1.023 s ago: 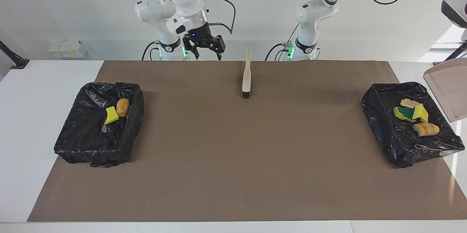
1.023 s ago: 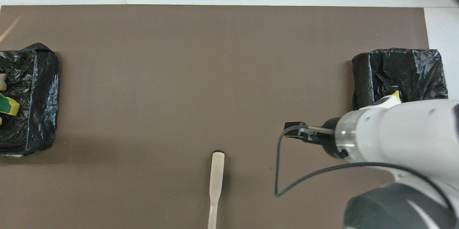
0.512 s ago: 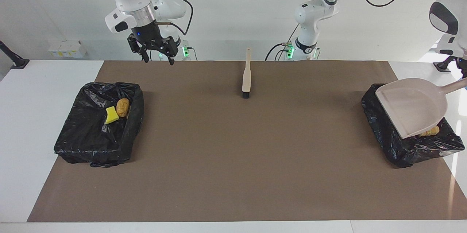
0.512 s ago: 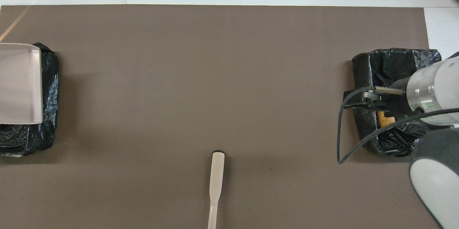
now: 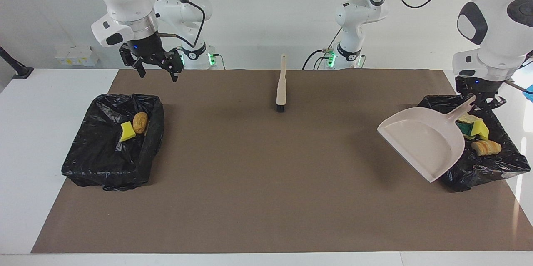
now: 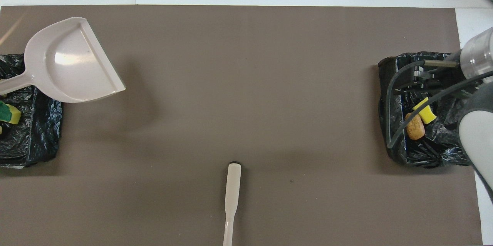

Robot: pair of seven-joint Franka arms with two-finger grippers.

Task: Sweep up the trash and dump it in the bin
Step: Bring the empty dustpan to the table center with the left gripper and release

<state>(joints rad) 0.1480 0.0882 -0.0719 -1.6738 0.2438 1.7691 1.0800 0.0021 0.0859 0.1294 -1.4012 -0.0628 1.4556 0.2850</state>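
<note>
White walls stand around a white counter (image 5: 41,133) covered by a brown mat (image 5: 266,174). At each end of the mat sits a bin (image 5: 112,145) lined with crinkled black plastic. All the trash I can see is in the bins: a yellow sponge (image 5: 127,131) and a tan roll (image 5: 140,122) at the right arm's end; another sponge (image 5: 472,128) and a roll (image 5: 486,147) in the second bin (image 5: 479,170) at the left arm's end. No piece lies on the mat.

The left hand (image 5: 479,101) is closed on the handle of the dustpan (image 5: 424,143), a smooth, hard, pale plastic scoop, held tilted over the inner rim of that bin. The right hand (image 5: 155,68) hangs open and empty over the mat's edge near the first bin.

The brush (image 5: 282,87), long and beige with dark bristles, lies near the robots' edge.

Risk, as I judge it: the dustpan's lip could catch the loose liner when it comes away, and pull the bin or spill the trash.
</note>
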